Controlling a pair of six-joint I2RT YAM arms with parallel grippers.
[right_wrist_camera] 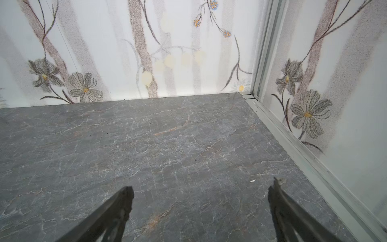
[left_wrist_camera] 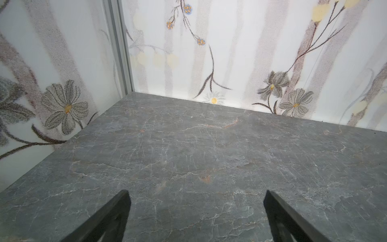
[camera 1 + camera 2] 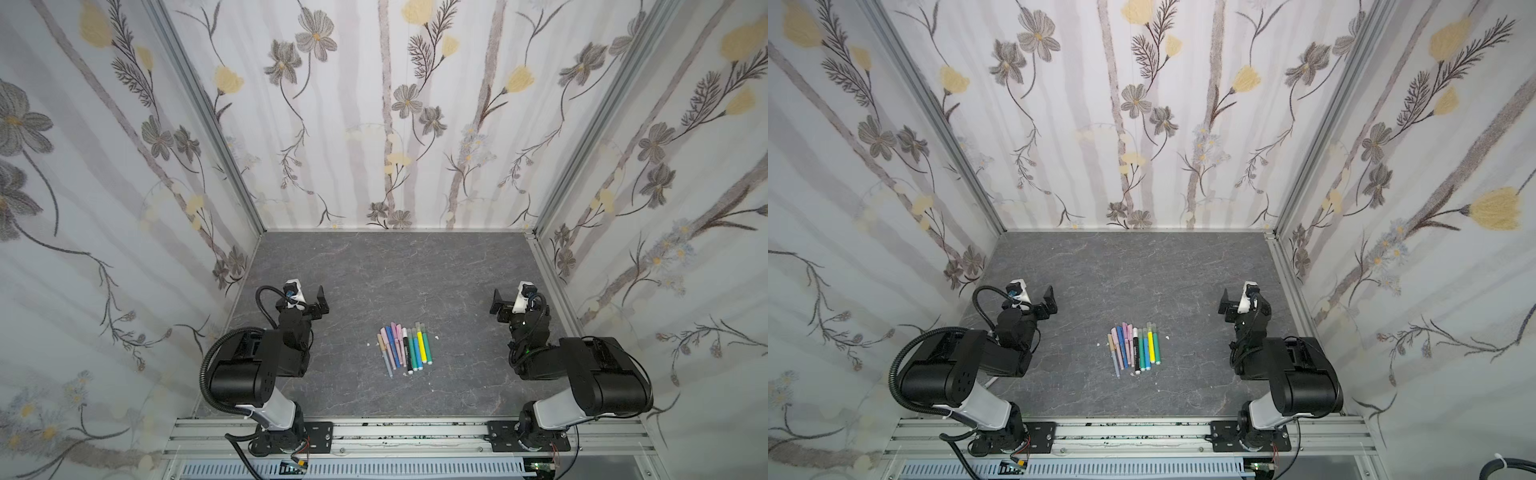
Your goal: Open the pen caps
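Near the middle of the table (image 3: 415,270), slightly toward its near edge, the pens (image 3: 405,353) lie in one tight row, side by side and touching or nearly so. The pen caps (image 3: 401,331) sit on the far ends of the pens, all apparently still fitted. They are pastel pink, blue and tan on the left of the row and frosted grey on the right. Both the left gripper (image 3: 321,301) and the right gripper (image 3: 498,305) hover well apart from the row, one to each side. Their jaws are spread wide and empty, and each wrist view shows only bare surface between the fingers (image 2: 113,215).

Assessment: no cap is drawn yet, and the step in hand is the first approach. Recommended: begin with an outermost pen, where a finger has room. One claw pinches the body and the other the cap, then they pull straight along the pen's length. Crowded neighbours may be dragged along.

Materials: the caps are short, smooth, round plastic tubes, likely slippery and prone to roll. The pens are slim and glossy. The table is hard, matt and grey, stone-patterned with pale veins.
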